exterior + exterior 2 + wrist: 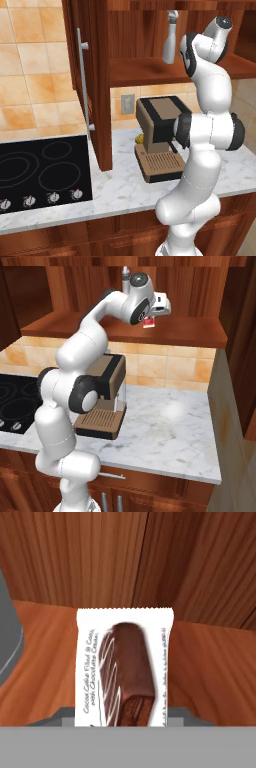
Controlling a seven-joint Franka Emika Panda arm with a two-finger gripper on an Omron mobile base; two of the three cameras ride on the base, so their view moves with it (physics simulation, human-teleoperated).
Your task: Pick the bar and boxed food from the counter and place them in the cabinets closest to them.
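1. The white arm with dark joints reaches up into the open dark reddish-brown wooden wall cabinet [200, 331], with its two-finger gripper [148, 321] over the plank shelf.
2. The gripper's fingers are clamped on the bar [125, 667], a small flat white packet printed with a brown chocolate bar; the right base view shows it as a small white and red packet [148, 323] hanging under the hand.
3. In the hand view the bar stands lengthwise between the fingers, its far end over the shelf and pointing towards the cabinet's wooden back wall. Whether it touches the shelf cannot be told.
4. A tall slim grey bottle [170, 37] stands on the same shelf, just beside the hand.
5. The cabinet door [90, 75] with a long vertical silver bar handle [84, 82] stands open to the left of the shelf.
6. Below, a brown and black coffee machine [159, 137] sits on the white marble counter [170, 426]; a small yellow object [140, 136] is partly hidden behind it.
7. A black cooktop [42, 172] with round knobs is set into the counter to the left.
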